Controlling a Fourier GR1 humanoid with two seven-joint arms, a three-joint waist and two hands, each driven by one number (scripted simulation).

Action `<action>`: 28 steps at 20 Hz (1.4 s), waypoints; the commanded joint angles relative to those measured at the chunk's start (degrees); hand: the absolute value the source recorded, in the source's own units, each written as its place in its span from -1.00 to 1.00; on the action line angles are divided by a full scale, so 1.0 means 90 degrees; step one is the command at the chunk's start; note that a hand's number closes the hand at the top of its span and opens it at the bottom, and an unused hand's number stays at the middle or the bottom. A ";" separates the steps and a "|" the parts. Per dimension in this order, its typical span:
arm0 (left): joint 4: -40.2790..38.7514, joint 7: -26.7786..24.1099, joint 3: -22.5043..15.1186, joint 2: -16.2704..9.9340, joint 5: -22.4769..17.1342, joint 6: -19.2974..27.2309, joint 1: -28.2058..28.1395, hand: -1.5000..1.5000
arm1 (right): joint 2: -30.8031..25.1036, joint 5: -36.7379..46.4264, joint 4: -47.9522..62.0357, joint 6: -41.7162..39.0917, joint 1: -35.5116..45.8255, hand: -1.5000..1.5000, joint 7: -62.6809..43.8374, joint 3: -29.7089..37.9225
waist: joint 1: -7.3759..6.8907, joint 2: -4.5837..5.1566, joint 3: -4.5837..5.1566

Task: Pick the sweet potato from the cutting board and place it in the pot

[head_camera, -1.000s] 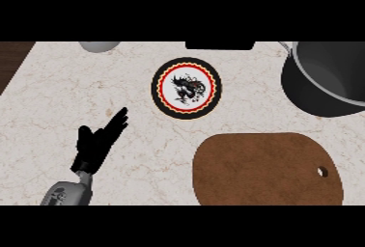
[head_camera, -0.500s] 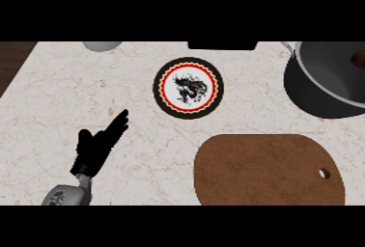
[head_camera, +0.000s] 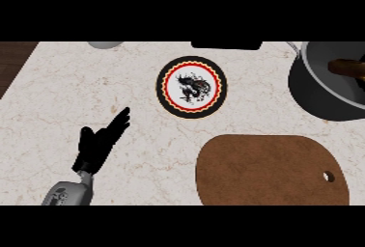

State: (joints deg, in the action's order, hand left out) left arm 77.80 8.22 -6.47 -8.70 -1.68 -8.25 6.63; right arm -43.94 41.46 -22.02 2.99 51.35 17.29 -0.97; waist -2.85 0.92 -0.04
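We log: sweet potato (head_camera: pixel 348 67) held over pot (head_camera: pixel 321 91); cutting board (head_camera: pixel 271 171) bare; left hand (head_camera: pixel 100 142) resting, fingers straight.

The counter (head_camera: pixel 57 96) is pale cream marble with faint tan veins, and a strip of dark brown wood (head_camera: pixel 13 62) shows at its far left. The board (head_camera: pixel 271 169), near right, is plain reddish brown; the pot (head_camera: pixel 324 87), far right, is dark grey with a brown sweet potato (head_camera: pixel 349 67) held over it. The plate (head_camera: pixel 189 87) is black-rimmed with yellow and red rings round a white centre bearing a black figure, and the left hand (head_camera: pixel 96 144) is black on a grey forearm (head_camera: pixel 68 195).
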 commanded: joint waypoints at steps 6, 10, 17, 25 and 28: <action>0.0238 0.0186 -0.0127 0.0132 0.0058 0.0049 0.0021 0.00 | 0.0788 0.0709 0.1406 -0.1089 0.0592 1.00 -0.1864 -0.0522 | -0.0148 0.0031 -0.0009; 0.0017 0.0176 0.0007 0.0104 -0.0010 -0.0031 0.0223 0.00 | 0.0900 0.0899 0.1715 -0.1580 0.0944 -1.00 -0.1912 -0.0651 | -0.0076 0.0041 -0.0011; 0.0026 -0.0080 0.0041 0.0005 0.0034 -0.0069 -0.0115 0.00 | 0.1323 -0.0851 0.1046 -0.0297 0.0961 -1.00 -0.0682 0.1083 | 0.0044 -0.0014 -0.0021; 0.0216 0.0082 0.0116 -0.0037 -0.0037 -0.0092 -0.0042 0.00 | 0.0757 -0.2424 0.0972 0.0519 0.0905 -1.00 -0.0329 0.2814 | 0.0090 -0.0007 -0.0018; -0.0019 -0.0038 0.0210 -0.0040 -0.0010 -0.0053 0.0028 0.00 | 0.0457 -0.2812 0.0951 0.0616 0.0697 -1.00 0.0075 0.3255 | 0.0121 0.0020 -0.0017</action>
State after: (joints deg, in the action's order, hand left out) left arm 78.65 8.50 -5.35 -8.47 -1.63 -8.28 6.31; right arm -37.27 20.67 -13.14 6.23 58.97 15.12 23.20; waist -2.01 0.97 -0.21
